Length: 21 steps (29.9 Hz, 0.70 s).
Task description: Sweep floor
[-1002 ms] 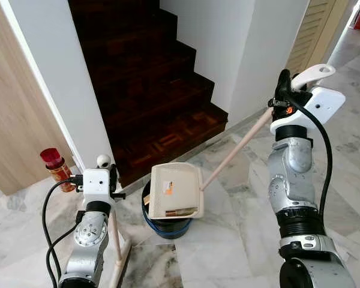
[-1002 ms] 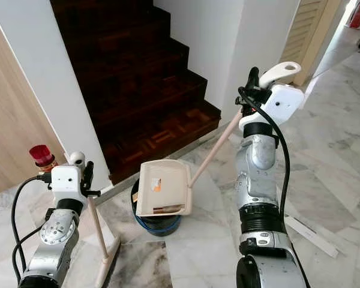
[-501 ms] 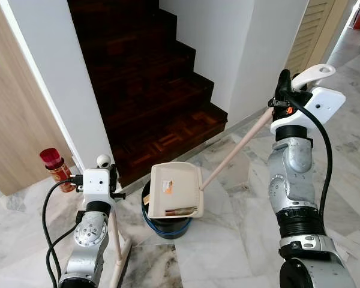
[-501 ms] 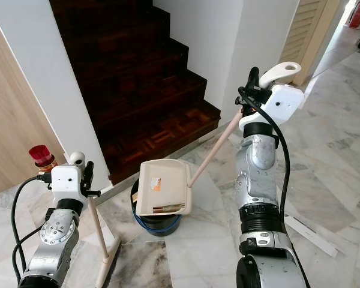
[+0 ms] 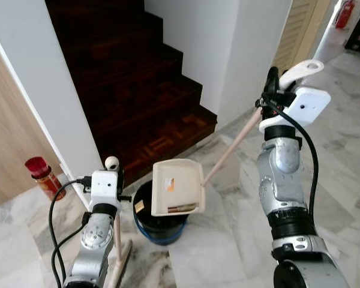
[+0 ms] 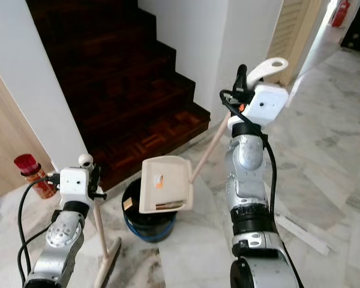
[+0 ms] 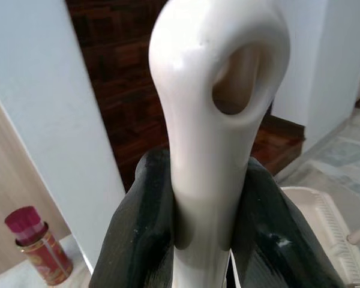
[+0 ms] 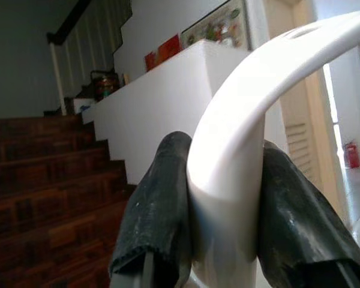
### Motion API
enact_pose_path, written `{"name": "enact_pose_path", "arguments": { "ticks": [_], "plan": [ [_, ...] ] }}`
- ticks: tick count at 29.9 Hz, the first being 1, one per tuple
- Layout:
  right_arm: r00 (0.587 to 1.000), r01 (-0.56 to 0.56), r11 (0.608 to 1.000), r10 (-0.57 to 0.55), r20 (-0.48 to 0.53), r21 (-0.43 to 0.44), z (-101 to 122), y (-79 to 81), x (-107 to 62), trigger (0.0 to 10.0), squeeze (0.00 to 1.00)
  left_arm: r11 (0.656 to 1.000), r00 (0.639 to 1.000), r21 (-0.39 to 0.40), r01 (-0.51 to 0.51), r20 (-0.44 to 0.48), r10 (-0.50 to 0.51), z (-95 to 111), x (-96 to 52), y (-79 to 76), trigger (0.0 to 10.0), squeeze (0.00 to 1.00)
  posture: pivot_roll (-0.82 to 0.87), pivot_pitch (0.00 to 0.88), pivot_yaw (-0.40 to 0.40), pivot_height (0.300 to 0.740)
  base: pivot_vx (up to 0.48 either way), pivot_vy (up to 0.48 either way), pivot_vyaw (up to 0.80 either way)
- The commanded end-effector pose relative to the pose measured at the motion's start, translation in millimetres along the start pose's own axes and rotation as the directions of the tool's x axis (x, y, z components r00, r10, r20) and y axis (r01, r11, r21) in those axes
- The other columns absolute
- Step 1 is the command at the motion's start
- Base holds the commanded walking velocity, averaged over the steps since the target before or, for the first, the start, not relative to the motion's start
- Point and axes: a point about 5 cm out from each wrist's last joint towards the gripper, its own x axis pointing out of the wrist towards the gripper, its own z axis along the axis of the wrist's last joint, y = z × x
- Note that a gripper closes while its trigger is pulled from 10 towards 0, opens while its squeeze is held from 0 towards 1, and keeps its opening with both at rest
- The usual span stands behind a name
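My right gripper (image 5: 270, 84) is raised at chest height and shut on the curved top of the cream dustpan's long handle (image 5: 231, 150). The dustpan (image 5: 177, 186) hangs tilted over a black bin with a blue rim (image 5: 159, 227), and brown debris (image 5: 181, 209) lies along the pan's lower edge. My left gripper (image 5: 117, 183) is low on the left and shut on the cream broom handle (image 5: 116, 237). The broom head (image 5: 121, 267) rests on the marble floor. In the wrist views, black fingers (image 7: 138, 234) clamp the broom's looped handle end (image 7: 210, 120), and black fingers (image 8: 162, 216) clamp the dustpan's handle end (image 8: 246, 120).
Dark wooden stairs (image 5: 138, 78) rise straight ahead between white walls (image 5: 42, 102). A red-capped bottle (image 5: 39, 175) stands on the floor at the left. A louvred door (image 5: 294, 30) and a red fire extinguisher (image 5: 344, 13) are at the far right. A white strip (image 6: 300, 231) lies on the floor.
The whole picture has shifted, so the camera has moved. The dustpan still hangs over the bin, and both grippers keep their hold.
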Motion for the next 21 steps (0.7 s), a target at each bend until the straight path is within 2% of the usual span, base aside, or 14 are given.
{"name": "enact_pose_path", "arguments": {
  "ticks": [1,18,21],
  "plan": [
    [0.994,-0.019,1.000,0.016,0.110,0.022,21.3,8.6,8.9,10.0,0.00,1.000,0.998,0.015,-0.008,0.057,0.007,11.7,4.3,1.6,10.0,0.00,0.09,0.000,-0.013,0.740,0.326,0.000,0.00],
    [0.992,-0.024,1.000,0.022,0.126,0.016,24.8,11.1,11.2,10.0,0.00,1.000,0.998,0.013,-0.009,0.063,0.008,13.3,4.4,0.1,10.0,0.00,0.09,0.000,-0.016,0.740,0.336,0.000,0.00],
    [0.991,-0.024,1.000,0.021,0.132,0.018,26.3,11.4,11.8,10.0,0.00,1.000,0.997,0.012,-0.012,0.072,0.011,14.7,4.6,-0.3,10.0,0.00,0.09,0.000,-0.016,0.740,0.000,0.000,0.00]
  ]
}}
